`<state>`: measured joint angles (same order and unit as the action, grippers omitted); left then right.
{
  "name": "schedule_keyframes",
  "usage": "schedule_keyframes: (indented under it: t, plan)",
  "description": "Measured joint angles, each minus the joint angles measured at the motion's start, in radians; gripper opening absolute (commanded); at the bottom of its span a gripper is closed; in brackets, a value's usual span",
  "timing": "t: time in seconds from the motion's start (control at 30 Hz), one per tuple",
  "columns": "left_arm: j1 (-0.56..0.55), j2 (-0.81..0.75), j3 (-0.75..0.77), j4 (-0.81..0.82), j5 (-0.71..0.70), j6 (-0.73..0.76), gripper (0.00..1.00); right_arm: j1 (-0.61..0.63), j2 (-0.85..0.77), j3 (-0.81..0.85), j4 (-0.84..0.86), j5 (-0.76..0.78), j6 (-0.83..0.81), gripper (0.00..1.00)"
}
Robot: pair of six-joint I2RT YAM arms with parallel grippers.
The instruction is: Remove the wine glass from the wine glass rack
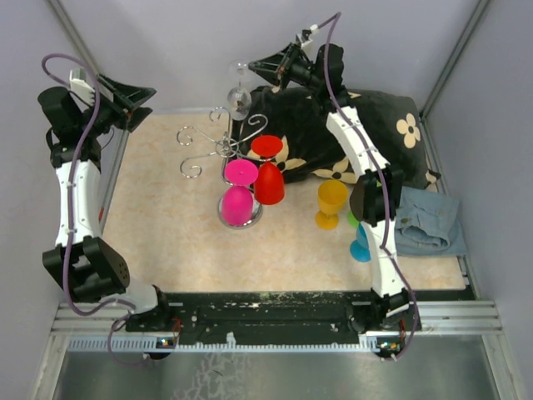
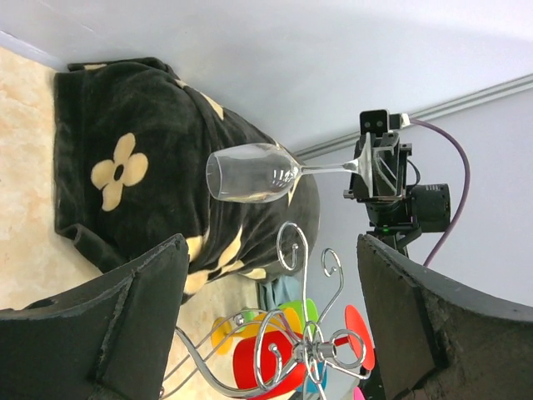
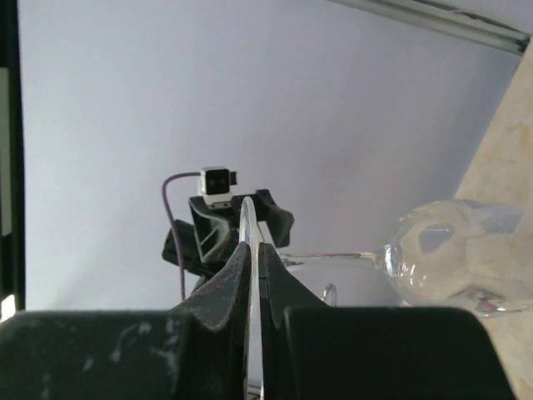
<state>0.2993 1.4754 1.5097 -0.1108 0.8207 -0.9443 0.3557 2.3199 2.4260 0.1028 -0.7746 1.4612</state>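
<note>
1. Two black fingers of the right gripper (image 3: 252,250) are pinched together on the thin round foot of the clear wine glass (image 3: 462,258). Its slim stem runs down from that gripper to a smooth, rounded bowl.
2. Wide apart and holding nothing, the left gripper (image 2: 271,243) has rough, foam-like black fingers (image 2: 100,333). The glass hangs upside down ahead of it, between the two grippers.
3. Shiny silver wire forms the wine glass rack (image 1: 218,143), with spiral-ended curled arms, just in front of and below the right gripper. An opaque pink goblet (image 1: 237,204) and a red goblet (image 1: 269,183) hang upside down from it.
4. Only the left wrist view shows the glass above the curled hooks and apart from them. Only the right wrist view shows the foot's edge inside the clamp. Only the top view shows the rack's round chrome base on the speckled beige tabletop (image 1: 166,233).
5. Fleecy and black with cream flowers, a blanket (image 1: 379,117) lies below the right gripper.
</note>
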Motion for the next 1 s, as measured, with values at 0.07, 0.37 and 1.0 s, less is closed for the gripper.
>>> schedule_keyframes:
  t: [0.07,0.37,1.0]
  plan:
    - [0.0,0.013,-0.004,0.027,0.003,-0.01,0.86,-0.001,0.0,-0.012,0.051,0.008,0.033,0.0]
    - [0.0,0.021,-0.022,0.096,0.022,-0.048,0.86,0.004,0.014,-0.019,0.302,0.045,0.203,0.0]
    - [0.034,0.044,0.047,0.42,0.089,-0.203,0.91,0.05,0.015,-0.033,0.658,0.111,0.436,0.0]
